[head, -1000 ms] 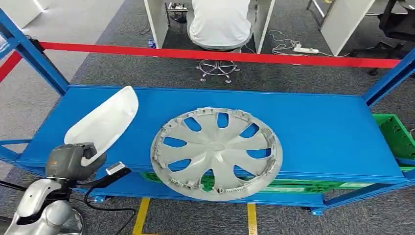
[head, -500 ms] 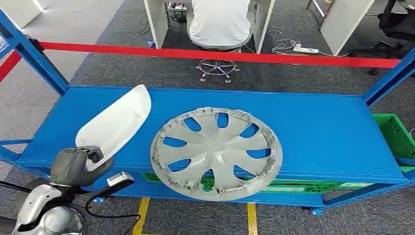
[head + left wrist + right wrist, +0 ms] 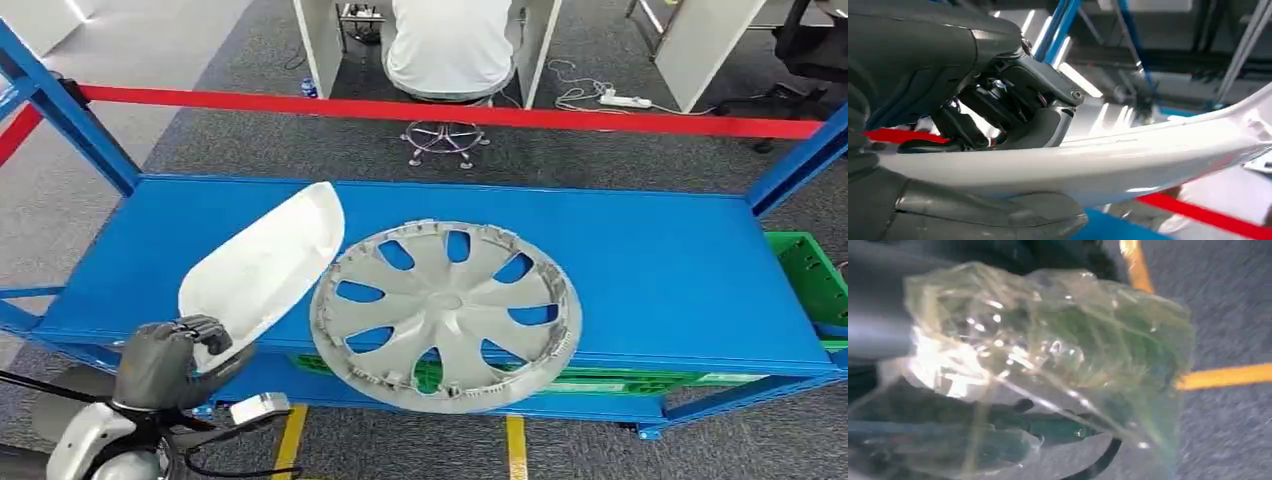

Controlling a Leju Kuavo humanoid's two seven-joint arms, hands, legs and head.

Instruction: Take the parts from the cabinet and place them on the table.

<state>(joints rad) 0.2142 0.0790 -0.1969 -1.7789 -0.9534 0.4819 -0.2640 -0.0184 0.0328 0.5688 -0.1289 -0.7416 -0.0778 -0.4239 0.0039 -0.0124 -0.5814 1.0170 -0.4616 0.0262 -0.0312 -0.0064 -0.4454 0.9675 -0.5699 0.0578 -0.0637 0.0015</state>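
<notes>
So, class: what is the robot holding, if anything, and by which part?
The left hand grips the white curved panel by its near end. The right hand's hold cannot be told.

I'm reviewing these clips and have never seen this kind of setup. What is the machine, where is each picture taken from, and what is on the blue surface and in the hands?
This is a humanoid robot with two arms. The head view looks forward and down from its body onto a blue shelf, where a grey wheel cover lies flat. The left hand holds a white curved shell part by its near end, tilted over the shelf's left side. The left wrist view, from a camera behind that hand, shows thumb and fingers clamped on the white part's edge. The right wrist view shows the right hand holding a clear crinkled plastic bag above grey carpet. A seated person is beyond the red barrier.
</notes>
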